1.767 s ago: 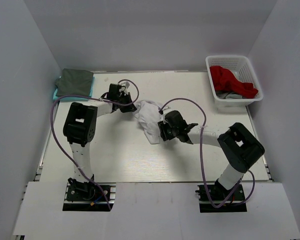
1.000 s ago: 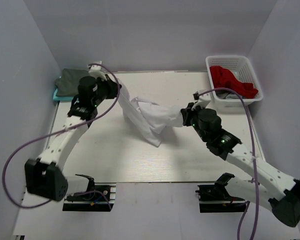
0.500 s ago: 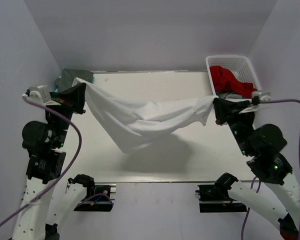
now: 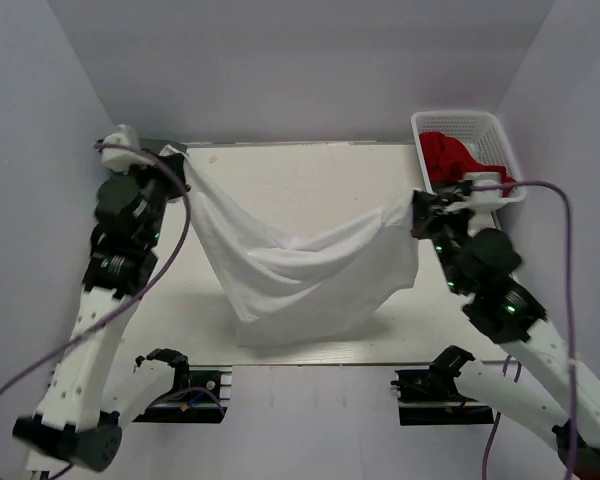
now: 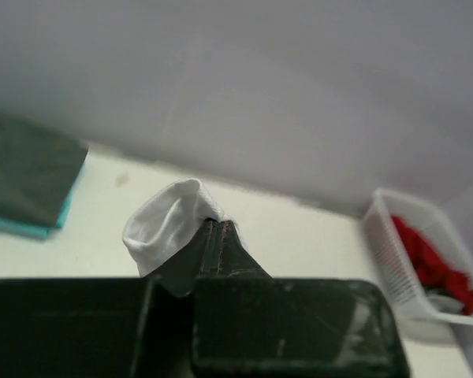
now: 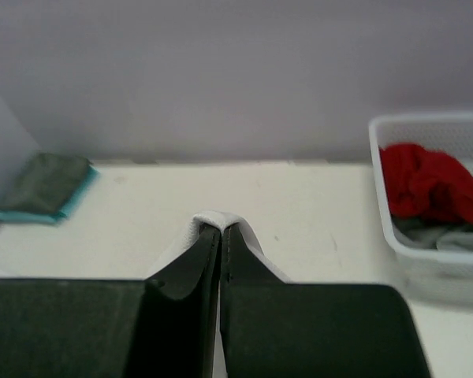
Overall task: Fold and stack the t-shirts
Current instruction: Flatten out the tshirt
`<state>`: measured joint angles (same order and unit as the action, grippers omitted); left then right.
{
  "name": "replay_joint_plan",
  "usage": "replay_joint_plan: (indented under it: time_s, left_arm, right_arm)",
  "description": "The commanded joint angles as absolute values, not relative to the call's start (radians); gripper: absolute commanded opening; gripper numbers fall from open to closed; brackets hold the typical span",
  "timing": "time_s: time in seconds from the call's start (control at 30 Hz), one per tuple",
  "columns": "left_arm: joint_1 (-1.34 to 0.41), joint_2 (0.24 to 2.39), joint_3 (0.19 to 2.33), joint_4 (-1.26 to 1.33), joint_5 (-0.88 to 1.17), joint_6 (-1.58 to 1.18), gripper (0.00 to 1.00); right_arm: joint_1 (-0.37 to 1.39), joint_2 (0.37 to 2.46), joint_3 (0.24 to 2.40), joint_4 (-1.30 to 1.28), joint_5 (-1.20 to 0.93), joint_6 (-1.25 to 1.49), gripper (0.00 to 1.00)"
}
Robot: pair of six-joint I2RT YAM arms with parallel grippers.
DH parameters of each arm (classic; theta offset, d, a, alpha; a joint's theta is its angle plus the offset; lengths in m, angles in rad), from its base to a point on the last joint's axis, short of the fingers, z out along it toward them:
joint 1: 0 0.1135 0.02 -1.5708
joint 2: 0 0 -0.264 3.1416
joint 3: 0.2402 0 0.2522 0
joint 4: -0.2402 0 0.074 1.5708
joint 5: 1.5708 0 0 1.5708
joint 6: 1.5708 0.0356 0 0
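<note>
A white t-shirt (image 4: 300,275) hangs spread in the air between both arms, sagging in the middle, its lower edge near the table's front. My left gripper (image 4: 176,160) is shut on its left top corner, which shows in the left wrist view (image 5: 165,228). My right gripper (image 4: 416,208) is shut on its right top corner, which shows in the right wrist view (image 6: 214,220). A folded dark grey-green t-shirt (image 4: 138,160) lies on a teal one (image 5: 16,227) at the far left corner, partly hidden by my left arm. Red cloth (image 4: 458,160) lies in the basket.
A white plastic lattice basket (image 4: 500,135) stands at the far right corner, holding the red cloth and some grey cloth (image 6: 445,236). Grey walls close in the table on the left, back and right. Both arm bases sit at the near edge.
Both arms lifted the white t-shirt off the table and pulled it apart into a wide hanging sheet. Since half a second ago, both grippers came inward and the shirt hangs lower and nearer the front.
</note>
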<state>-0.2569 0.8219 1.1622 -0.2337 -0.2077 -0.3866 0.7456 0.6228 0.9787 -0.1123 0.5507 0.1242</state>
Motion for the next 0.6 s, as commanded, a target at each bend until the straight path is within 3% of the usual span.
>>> replay_joint_plan:
  time_s: [0.0,0.23,0.37,0.47,0.5,0.53,0.57]
  left_arm:
    - [-0.249,0.994,1.143,-0.275,-0.281,-0.408,0.00]
    - [-0.249,1.391,1.008,-0.167,-0.250,-0.437,0.00]
    - [-0.239,1.642,1.124,-0.240,-0.251,-0.437,0.00]
    - [-0.239,1.764,1.222,-0.314,-0.252,-0.448,0.27]
    - [-0.239,1.775,1.239,-0.325,-0.252,-0.448,0.48]
    - [-0.239,1.775,1.239,-0.325,-0.230,-0.448,0.56]
    - [-0.239,1.755,1.239,-0.325,-0.230,-0.448,0.79]
  right_arm:
    - [0.742,0.756,0.902,-0.032,0.683,0.106,0.00]
    - [0.667,1.107,0.693,0.196,0.546,0.179,0.00]
    - [0.620,1.361,0.739,0.183,0.488,0.222,0.00]
    - [0.594,1.428,0.793,0.137,0.472,0.267,0.00]
    - [0.585,1.469,0.813,0.124,0.462,0.271,0.00]
    - [0.578,1.479,0.815,0.121,0.450,0.288,0.00]
    - [0.569,1.489,0.813,0.118,0.437,0.302,0.00]
